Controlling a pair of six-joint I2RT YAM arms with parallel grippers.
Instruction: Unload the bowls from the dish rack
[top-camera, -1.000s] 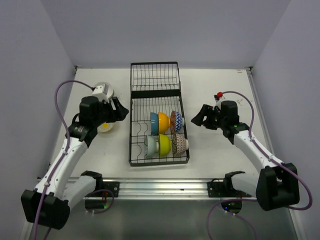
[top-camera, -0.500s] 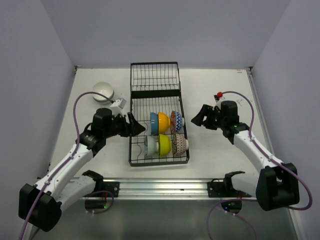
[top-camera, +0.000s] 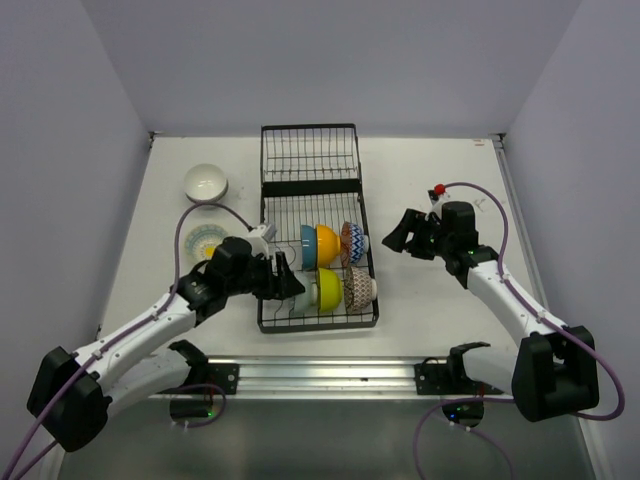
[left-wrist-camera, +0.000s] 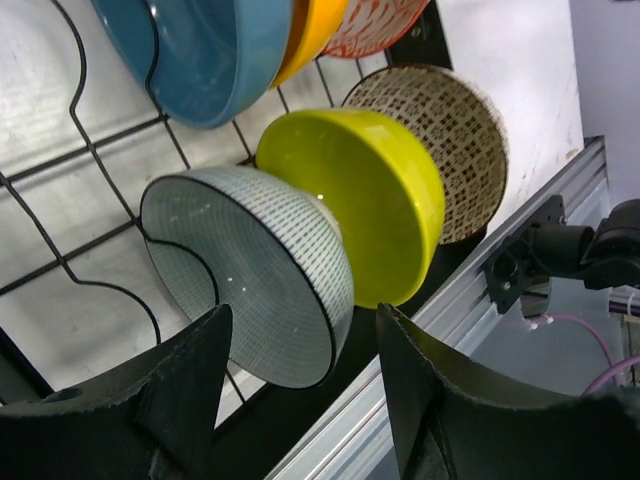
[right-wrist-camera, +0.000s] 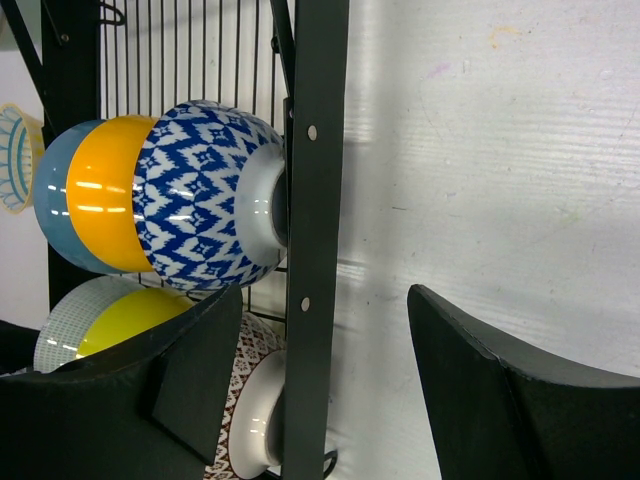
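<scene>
The black wire dish rack (top-camera: 310, 165) lies mid-table. Its far row holds a blue bowl (top-camera: 308, 245), an orange bowl (top-camera: 326, 245) and a blue zigzag bowl (top-camera: 352, 243). Its near row holds a pale mint bowl (top-camera: 302, 291), a yellow-green bowl (top-camera: 328, 289) and a brown-patterned bowl (top-camera: 360, 287). My left gripper (top-camera: 290, 285) is open at the mint bowl (left-wrist-camera: 250, 270), whose lower rim sits just ahead of the gap between my fingers (left-wrist-camera: 190, 390). My right gripper (top-camera: 395, 238) is open and empty beside the rack's right rail (right-wrist-camera: 315, 230), facing the zigzag bowl (right-wrist-camera: 200, 200).
A white bowl (top-camera: 205, 182) and a cream bowl with a pale pattern (top-camera: 205, 241) sit on the table left of the rack. The rack's short far section holds nothing. A small red-topped part is mounted on top of the right gripper.
My left arm has swung from the cream bowl on the table, left of the rack, over to the rack's near row. The right arm has not moved.
</scene>
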